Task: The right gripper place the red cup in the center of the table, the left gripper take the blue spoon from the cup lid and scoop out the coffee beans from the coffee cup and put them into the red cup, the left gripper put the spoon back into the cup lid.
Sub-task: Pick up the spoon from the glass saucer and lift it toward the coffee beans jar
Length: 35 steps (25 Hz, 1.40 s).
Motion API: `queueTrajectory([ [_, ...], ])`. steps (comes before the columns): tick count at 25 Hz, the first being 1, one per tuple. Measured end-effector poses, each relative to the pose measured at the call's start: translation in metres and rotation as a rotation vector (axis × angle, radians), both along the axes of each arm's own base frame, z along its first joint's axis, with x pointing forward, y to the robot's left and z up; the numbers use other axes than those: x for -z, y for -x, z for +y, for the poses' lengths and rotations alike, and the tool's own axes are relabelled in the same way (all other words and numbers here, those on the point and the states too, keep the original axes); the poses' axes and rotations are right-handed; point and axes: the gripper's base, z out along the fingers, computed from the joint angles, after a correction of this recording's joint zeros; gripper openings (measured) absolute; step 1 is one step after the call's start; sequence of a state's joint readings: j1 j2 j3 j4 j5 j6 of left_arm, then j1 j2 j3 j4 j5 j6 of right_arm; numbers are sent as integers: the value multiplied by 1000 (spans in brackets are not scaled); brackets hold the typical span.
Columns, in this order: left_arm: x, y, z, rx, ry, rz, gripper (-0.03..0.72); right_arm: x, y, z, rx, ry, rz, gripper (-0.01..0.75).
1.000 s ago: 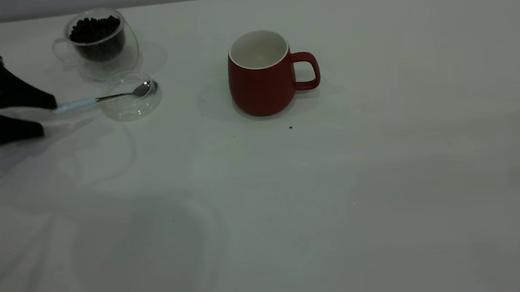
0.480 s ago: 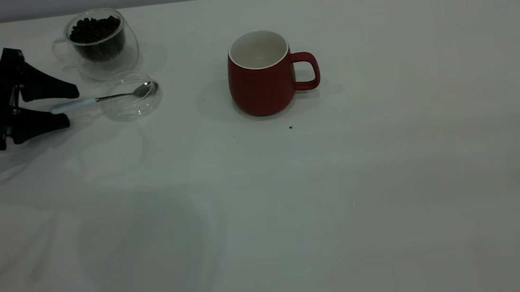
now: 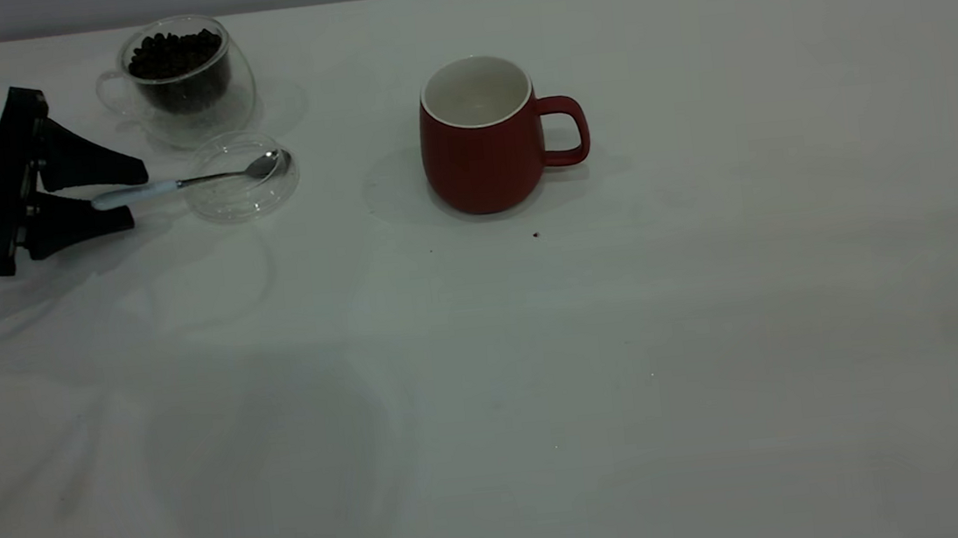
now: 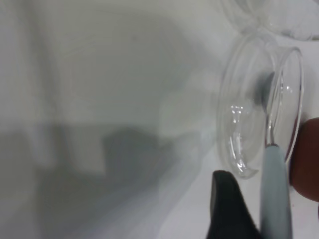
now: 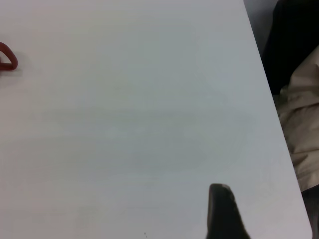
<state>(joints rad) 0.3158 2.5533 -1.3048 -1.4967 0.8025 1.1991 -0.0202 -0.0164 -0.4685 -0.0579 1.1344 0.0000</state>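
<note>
The red cup [image 3: 481, 150] stands upright and empty near the table [image 3: 543, 386] centre, handle to the right. The coffee cup [image 3: 184, 78], clear glass, holds coffee beans [image 3: 176, 56] at the back left. In front of it lies the cup lid [image 3: 242, 186] with the blue spoon [image 3: 172, 186] resting on it, bowl in the lid, pale handle sticking out left. My left gripper [image 3: 139, 194] is open, its fingers either side of the handle end [image 4: 274, 194]. My right gripper [image 5: 269, 199] is out of the exterior view, open over bare table near the right edge.
A loose dark bean [image 3: 535, 234] lies just in front of the red cup. The table's right edge [image 5: 269, 99] runs close to my right gripper, with someone's beige clothing [image 5: 299, 129] beyond it. The red cup's handle [image 5: 6, 57] shows far off.
My left gripper has slid right from the table's left edge until its fingers straddle the spoon handle, and the gap has narrowed slightly. Cups, lid and spoon have not moved.
</note>
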Motion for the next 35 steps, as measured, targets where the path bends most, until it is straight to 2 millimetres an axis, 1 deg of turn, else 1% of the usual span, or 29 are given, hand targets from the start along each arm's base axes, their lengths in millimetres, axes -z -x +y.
queueTrajectory([
  [4,-1,0,-1,8,18,-4,418,0,0,0,0,0,0,476],
  [7,-1,1,-3,14,39,-1,409,0,0,0,0,0,0,476],
  [13,9,5,-4,7,64,36,391,0,0,0,0,0,0,476],
  [15,10,6,-5,6,65,39,366,0,0,0,0,0,0,476],
  [19,10,6,-5,7,67,41,280,0,0,0,0,0,0,476],
  [22,10,6,-6,8,67,41,236,0,0,0,0,0,0,476],
  [35,7,4,-7,-8,98,32,228,0,0,0,0,0,0,476],
])
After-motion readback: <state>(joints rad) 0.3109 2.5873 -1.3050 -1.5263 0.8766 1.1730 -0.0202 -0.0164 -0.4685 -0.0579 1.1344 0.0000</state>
